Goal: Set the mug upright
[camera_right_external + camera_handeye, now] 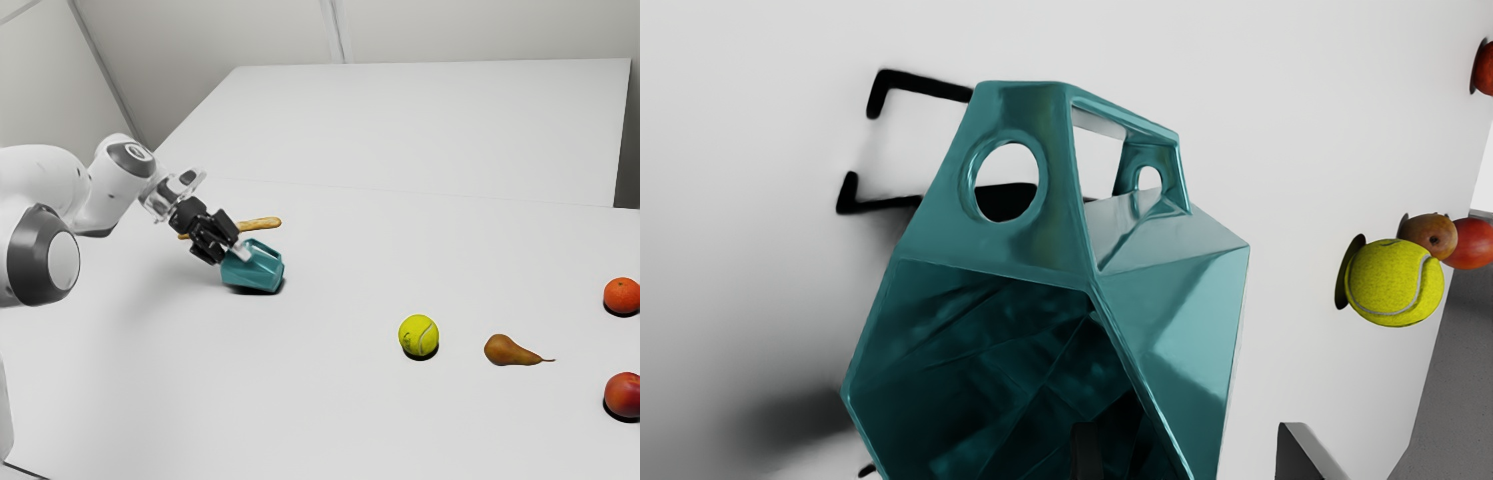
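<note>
The teal mug [262,274] lies tipped over on the table, its mouth facing my gripper [236,248], which reaches down from the exterior view's upper left. In the wrist view the angular mug [1186,313] shows its dark hollow inside and its handle with round holes. My gripper [1190,452] stands open there: one dark finger [1086,453] is at the mug's mouth, overlapping the hollow, and the other finger [1296,457] is outside the wall, apart from it. The lowest part of the mug is cut off in the wrist view.
A tan, elongated item [262,224] lies just behind the mug on the white table [330,400]. Toward the exterior view's right are a tennis ball [418,335], a brown pear [508,350], an orange [622,295] and a red fruit [624,394].
</note>
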`<state>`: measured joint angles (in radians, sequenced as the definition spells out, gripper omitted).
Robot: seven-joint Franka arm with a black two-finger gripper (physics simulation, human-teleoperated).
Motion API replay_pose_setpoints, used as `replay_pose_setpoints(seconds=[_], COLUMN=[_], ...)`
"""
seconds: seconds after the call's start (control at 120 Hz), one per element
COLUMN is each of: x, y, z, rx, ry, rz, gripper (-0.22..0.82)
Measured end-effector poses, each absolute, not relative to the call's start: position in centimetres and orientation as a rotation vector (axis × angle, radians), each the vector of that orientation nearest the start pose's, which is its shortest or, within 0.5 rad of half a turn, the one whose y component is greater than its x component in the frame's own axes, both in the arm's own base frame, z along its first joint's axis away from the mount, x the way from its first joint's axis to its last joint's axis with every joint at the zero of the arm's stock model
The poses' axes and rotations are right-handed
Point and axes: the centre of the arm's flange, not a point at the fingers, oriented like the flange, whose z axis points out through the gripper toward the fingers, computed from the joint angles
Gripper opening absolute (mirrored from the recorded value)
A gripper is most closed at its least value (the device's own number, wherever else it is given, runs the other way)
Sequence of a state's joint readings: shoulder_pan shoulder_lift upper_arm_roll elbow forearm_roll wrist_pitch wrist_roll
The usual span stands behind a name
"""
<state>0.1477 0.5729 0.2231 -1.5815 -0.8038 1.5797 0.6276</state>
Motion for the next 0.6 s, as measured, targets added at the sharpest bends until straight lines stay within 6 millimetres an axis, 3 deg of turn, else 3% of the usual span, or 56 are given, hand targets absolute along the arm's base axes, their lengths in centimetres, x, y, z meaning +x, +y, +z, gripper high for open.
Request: replay_pose_setpoints(seconds=[0.092,0.192,0.6], x=[62.8,62.7,63.3], y=[14.2,14.2,12.4], z=[29.8,29.6,31.2], rx=[2.309,2.306,2.293], ry=[-0.014,-0.013,-0.050], rz=[-0.180,-0.181,-0.140], gripper=[0.03,-0.04,-0.17])
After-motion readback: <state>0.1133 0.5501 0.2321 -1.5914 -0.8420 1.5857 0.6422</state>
